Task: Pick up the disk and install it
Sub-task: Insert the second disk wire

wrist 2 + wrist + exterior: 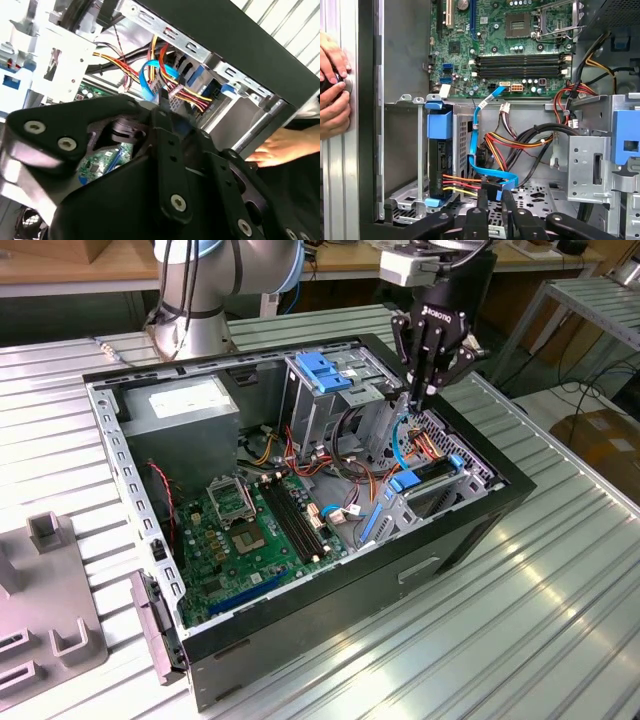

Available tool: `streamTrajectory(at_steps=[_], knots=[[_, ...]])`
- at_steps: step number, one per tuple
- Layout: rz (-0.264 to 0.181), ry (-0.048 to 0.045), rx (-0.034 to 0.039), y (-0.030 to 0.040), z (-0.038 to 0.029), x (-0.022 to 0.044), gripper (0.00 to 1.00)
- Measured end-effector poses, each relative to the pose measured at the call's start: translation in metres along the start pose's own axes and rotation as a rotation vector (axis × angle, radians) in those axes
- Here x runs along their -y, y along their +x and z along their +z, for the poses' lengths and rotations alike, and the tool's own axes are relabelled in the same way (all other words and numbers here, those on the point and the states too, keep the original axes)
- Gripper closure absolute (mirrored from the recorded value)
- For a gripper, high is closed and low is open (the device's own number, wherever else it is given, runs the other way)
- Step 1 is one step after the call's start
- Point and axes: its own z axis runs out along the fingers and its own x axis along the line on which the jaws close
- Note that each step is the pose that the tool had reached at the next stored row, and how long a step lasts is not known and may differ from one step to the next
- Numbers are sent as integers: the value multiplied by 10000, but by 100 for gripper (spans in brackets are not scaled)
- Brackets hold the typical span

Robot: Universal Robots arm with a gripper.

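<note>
The disk (428, 474) stands on edge in the drive bay at the front corner of the open computer case (480, 530). In the first wrist view the disk (440, 162) is black between blue rails, with red, yellow and black wires plugged into its end. My gripper (418, 405) points down into the case just beside that bay. Its fingers (482, 205) stand close together around the black plug of the thin blue cable (475, 135), beside the disk and not touching it. The second wrist view has the blue cable (149, 75) looping just past my gripper.
A person's hands are beside the case edge (332, 85) (280, 145). A tall grey cage with a light-blue latch (322, 370) stands behind the bay. The motherboard (250, 530) lies on the case floor, with wire bundles (520, 140) crossing it. A grey fixture (50, 600) sits at the exterior view's left.
</note>
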Motion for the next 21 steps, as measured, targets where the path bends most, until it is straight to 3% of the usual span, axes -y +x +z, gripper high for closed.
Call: streamTrajectory(at_steps=[1, 2, 3, 4, 6, 8, 9, 10, 11, 12, 13, 15, 17, 20, 21], knots=[[-10, 1, -379, 0, -1, 0, 71], [-16, 2, -646, 0, -1, 0, 65], [-20, 2, -821, 0, -2, 0, 65], [-26, 2, -1076, -4, 0, 0, 65], [-32, 3, -1368, -12, 1, 0, 65], [-45, 5, -1909, -21, 4, 0, 73], [-50, 5, -2082, -24, 5, 1, 79], [-52, 5, -2199, -26, 6, 1, 79], [-53, 6, -2229, -27, 11, 1, 79], [-50, 6, -2177, -28, 19, 0, 79], [-45, 5, -1993, -29, 24, -1, 79], [-41, 4, -1763, -28, 31, 0, 79], [-30, 3, -1301, -23, 39, 0, 79], [-1, 0, -64, -5, 44, 0, 79], [7, -1, 301, 3, 47, 0, 79]])
